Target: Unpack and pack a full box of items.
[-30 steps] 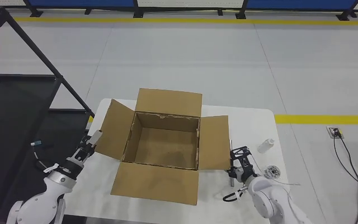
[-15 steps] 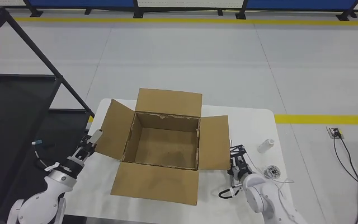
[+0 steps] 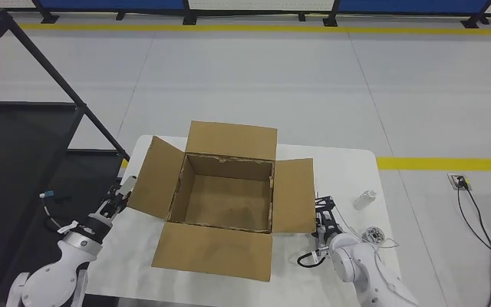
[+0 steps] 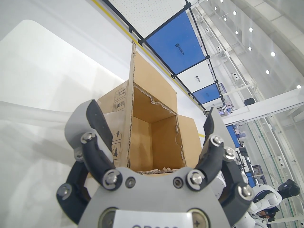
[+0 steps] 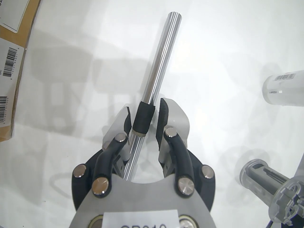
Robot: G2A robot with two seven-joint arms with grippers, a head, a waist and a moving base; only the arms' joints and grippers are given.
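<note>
The metal rod [image 5: 161, 55] passes back under the right claw [image 5: 145, 113], so its rear end is hidden. The white bottle [image 5: 282, 91], the grey plastic part [image 5: 261, 181] and the cardboard box [image 5: 11, 60] are each cut off at the right wrist view's edge, and the left claw [image 4: 154, 115] covers the box's near wall.

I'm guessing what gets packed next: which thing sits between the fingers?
The shiny metal rod with the black band; the white bottle and grey spool lie apart.

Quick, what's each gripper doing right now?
Left gripper: open, holding nothing.
Right gripper: open, fingers either side of the metal rod, gap visible.
</note>
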